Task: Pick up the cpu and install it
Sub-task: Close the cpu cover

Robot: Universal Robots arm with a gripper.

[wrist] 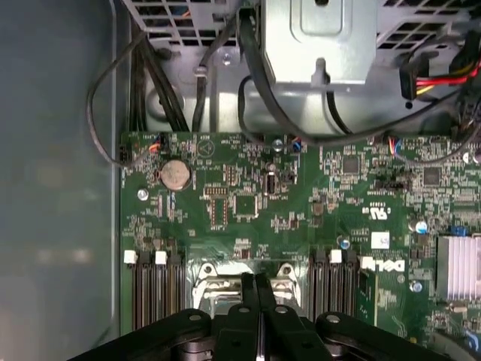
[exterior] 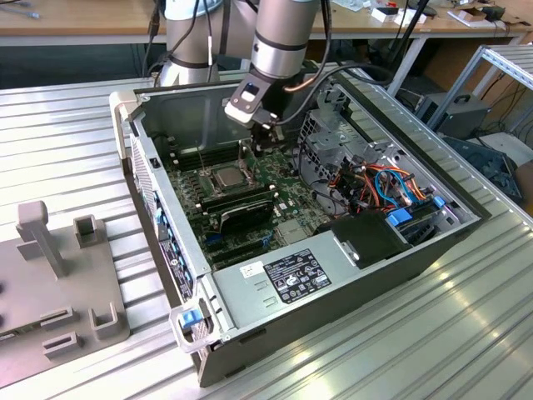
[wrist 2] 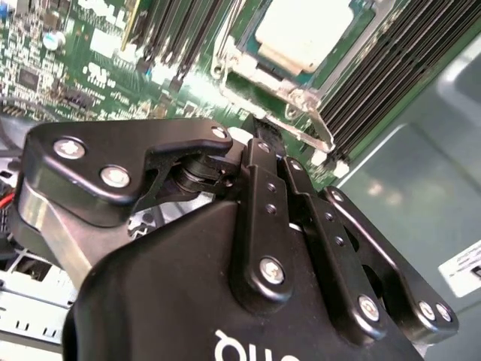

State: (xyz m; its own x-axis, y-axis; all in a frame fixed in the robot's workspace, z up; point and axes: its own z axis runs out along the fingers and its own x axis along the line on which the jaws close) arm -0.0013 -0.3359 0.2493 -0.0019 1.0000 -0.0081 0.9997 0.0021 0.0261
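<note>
Your pincer (wrist: pixel 257 280) had its two fingers pressed flat together, with only a thin seam between them in the first wrist view. Its own black linkage hid most of what lay under the tips. The cpu (wrist 2: pixel 301 34) sat just past the fingertips, lying flat with its dull silver top up inside the socket frame (wrist 2: pixel 289 96). One corner of it ran off the picture's edge. You could not tell whether the frame was clamped over it, or whether the fingertips touched the frame. Memory slots (wrist: pixel 154 293) flanked the pincer on both sides, their near ends covered by the linkage. Farther out spread the green motherboard (wrist: pixel 225 165) with a coin battery (wrist: pixel 175 174). Beyond that, black cables (wrist: pixel 255 83) looped away. The open computer case (exterior: pixel 187 108) surrounded everything.
</note>
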